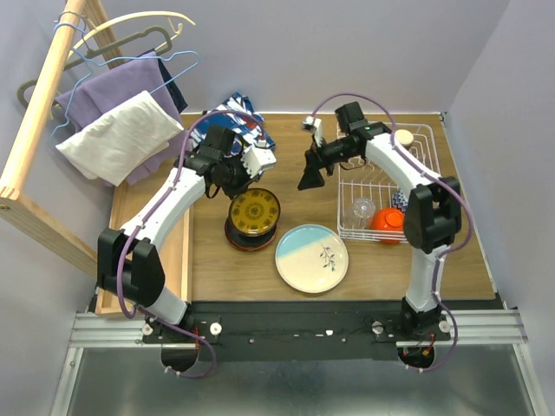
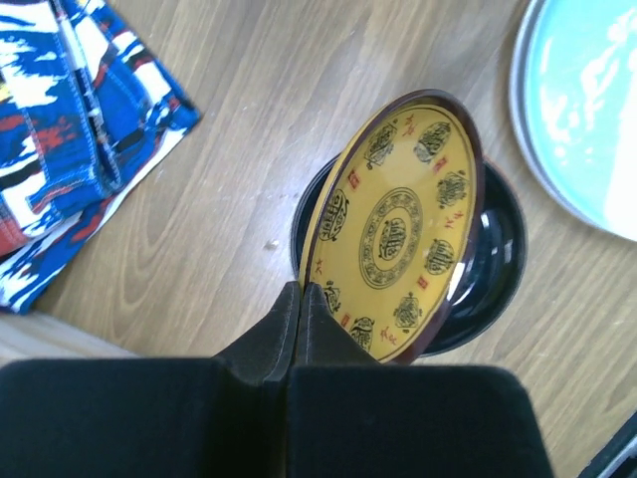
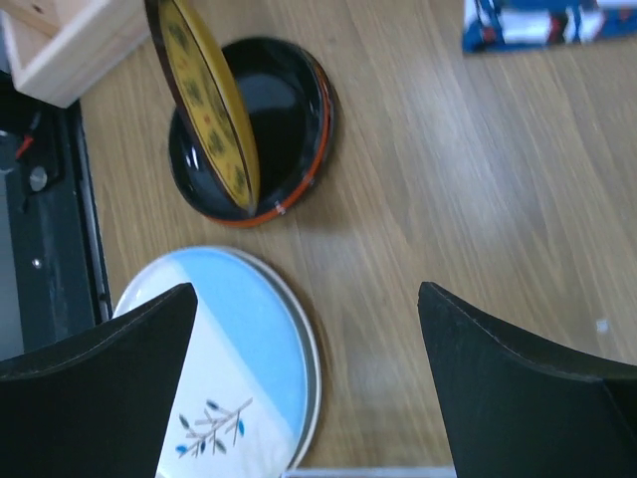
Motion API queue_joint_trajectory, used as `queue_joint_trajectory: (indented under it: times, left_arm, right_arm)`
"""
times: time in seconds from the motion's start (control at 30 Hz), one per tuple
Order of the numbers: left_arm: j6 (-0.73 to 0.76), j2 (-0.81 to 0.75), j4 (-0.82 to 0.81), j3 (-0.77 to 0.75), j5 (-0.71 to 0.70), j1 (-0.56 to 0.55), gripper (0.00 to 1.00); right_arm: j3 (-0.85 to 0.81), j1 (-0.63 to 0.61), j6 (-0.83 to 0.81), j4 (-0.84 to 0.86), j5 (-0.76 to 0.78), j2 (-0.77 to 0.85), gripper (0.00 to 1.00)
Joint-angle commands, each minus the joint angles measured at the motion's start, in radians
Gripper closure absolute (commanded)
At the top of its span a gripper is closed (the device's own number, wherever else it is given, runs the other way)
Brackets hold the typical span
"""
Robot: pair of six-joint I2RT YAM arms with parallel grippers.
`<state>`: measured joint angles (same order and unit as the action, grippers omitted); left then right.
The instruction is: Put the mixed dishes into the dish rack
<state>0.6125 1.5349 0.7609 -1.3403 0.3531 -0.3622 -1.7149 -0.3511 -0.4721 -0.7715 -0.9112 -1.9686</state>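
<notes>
Wooden table (image 1: 217,264) bears dish rack (image 1: 373,184), blue-cream plate (image 1: 311,257), black bowl (image 1: 249,242) and patterned cloth (image 1: 236,111).

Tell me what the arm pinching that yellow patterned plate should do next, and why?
Probably pass it to the open right gripper. The left gripper is shut on the rim of the dark-rimmed yellow patterned plate, which is held tilted in the air above the black round bowl; the right gripper is nearer the white wire dish rack.

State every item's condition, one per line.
Yellow patterned dark-rimmed plate: tilted, held in the air above bowl.
Black orange-rimmed bowl: upright on table.
Pale blue-cream sprig plate: flat on table.
White wire dish rack: partly loaded.
Left gripper: shut on yellow plate's rim.
Right gripper: open, empty.
</notes>
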Motion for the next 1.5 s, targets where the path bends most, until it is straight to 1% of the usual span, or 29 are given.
queue_joint_trajectory:
  times: [0.0,0.07,0.13,0.2,0.37,0.47,0.57,0.6,0.67,0.7,0.77,0.8,0.87,0.9,0.97,1.0,1.03,1.07,1.1,1.13,1.17,1.2,1.23,1.27,1.3,1.33,1.4,1.43,1.47]
  left_arm:
    - [-0.048,-0.041,-0.028,-0.017,0.115,-0.001,1.0]
    - [-0.068,-0.054,-0.04,-0.017,0.127,-0.003,1.0]
    - [-0.089,-0.062,-0.051,-0.008,0.127,-0.003,1.0]
    - [-0.1,-0.065,-0.055,-0.01,0.136,-0.001,1.0]
    - [-0.131,-0.067,-0.057,-0.054,0.168,-0.003,1.0]
    - [-0.151,-0.058,-0.06,-0.085,0.179,-0.003,1.0]
    - [-0.16,-0.055,-0.063,-0.1,0.19,-0.003,1.0]
    - [-0.161,-0.056,-0.064,-0.102,0.19,-0.003,1.0]
    - [-0.161,-0.055,-0.066,-0.099,0.187,-0.001,1.0]
    - [-0.163,-0.056,-0.067,-0.097,0.184,-0.001,1.0]
    - [-0.161,-0.061,-0.071,-0.088,0.179,-0.003,1.0]
    - [-0.163,-0.062,-0.075,-0.085,0.175,-0.003,1.0]
    - [-0.169,-0.065,-0.089,-0.071,0.149,-0.003,1.0]
    - [-0.171,-0.067,-0.097,-0.066,0.136,-0.003,1.0]
    - [-0.194,-0.07,-0.123,-0.059,0.107,-0.003,1.0]
    - [-0.2,-0.071,-0.133,-0.057,0.083,-0.003,1.0]
    - [-0.223,-0.073,-0.143,-0.057,0.064,-0.003,1.0]
    - [-0.244,-0.078,-0.172,-0.06,0.041,-0.001,1.0]
    - [-0.27,-0.079,-0.185,-0.071,-0.015,-0.001,0.72]
    - [-0.304,-0.082,-0.192,-0.107,-0.029,-0.003,0.63]
    - [-0.334,-0.09,-0.202,-0.128,-0.045,-0.001,0.55]
    - [-0.347,-0.097,-0.215,-0.146,-0.06,-0.001,0.4]
    - [-0.358,-0.104,-0.23,-0.163,-0.089,-0.003,0.33]
    - [-0.381,-0.116,-0.259,-0.195,-0.107,-0.003,0.27]
    - [-0.387,-0.119,-0.271,-0.212,-0.123,-0.003,0.25]
    - [-0.393,-0.122,-0.285,-0.226,-0.141,-0.001,0.25]
    - [-0.413,-0.128,-0.324,-0.253,-0.158,-0.001,0.24]
    - [-0.421,-0.133,-0.337,-0.253,-0.166,-0.001,0.24]
    - [-0.427,-0.134,-0.356,-0.249,-0.16,-0.001,0.24]
  right_arm:
    - [-0.176,-0.058,-0.055,-0.077,-0.147,-0.117,0.01]
    - [-0.23,-0.081,-0.078,-0.101,-0.196,-0.142,0.01]
    - [-0.264,-0.101,-0.126,-0.161,-0.216,-0.173,0.01]
    - [-0.278,-0.124,-0.132,-0.17,-0.209,-0.18,0.01]
    - [-0.261,-0.134,-0.109,-0.132,-0.189,-0.197,0.02]
    - [-0.261,-0.141,-0.102,-0.123,-0.175,-0.21,0.04]
    - [-0.25,-0.147,-0.083,-0.1,-0.167,-0.213,0.09]
    - [-0.25,-0.146,-0.076,-0.095,-0.166,-0.214,0.14]
    - [-0.249,-0.147,-0.034,-0.068,-0.163,-0.216,0.22]
    - [-0.249,-0.147,-0.017,-0.055,-0.158,-0.216,0.33]
    - [-0.244,-0.147,0.039,-0.014,-0.14,-0.211,0.44]
    - [-0.247,-0.147,0.047,-0.009,-0.134,-0.205,0.52]
    - [-0.249,-0.147,0.062,-0.002,-0.117,-0.197,0.57]
    - [-0.249,-0.146,0.069,0.001,-0.109,-0.193,0.68]
    - [-0.242,-0.147,0.079,0.0,-0.077,-0.173,0.8]
    - [-0.233,-0.147,0.081,0.001,-0.066,-0.165,0.97]
    - [-0.226,-0.147,0.084,0.001,-0.03,-0.144,1.0]
    - [-0.216,-0.146,0.093,0.009,-0.008,-0.132,0.99]
    - [-0.2,-0.147,0.107,0.015,0.021,-0.116,1.0]
    - [-0.19,-0.149,0.137,0.03,0.097,-0.102,1.0]
    - [-0.18,-0.146,0.153,0.041,0.135,-0.066,1.0]
    - [-0.169,-0.146,0.159,0.05,0.174,-0.043,1.0]
    - [-0.137,-0.146,0.19,0.087,0.278,-0.02,1.0]
    - [-0.123,-0.144,0.205,0.107,0.337,0.038,1.0]
    - [-0.111,-0.144,0.226,0.13,0.403,0.066,0.99]
    - [-0.088,-0.141,0.266,0.17,0.539,0.095,1.0]
    - [-0.086,-0.132,0.289,0.19,0.644,0.155,1.0]
    - [-0.087,-0.129,0.3,0.192,0.723,0.169,1.0]
    - [-0.088,-0.112,0.3,0.193,0.745,0.183,0.99]
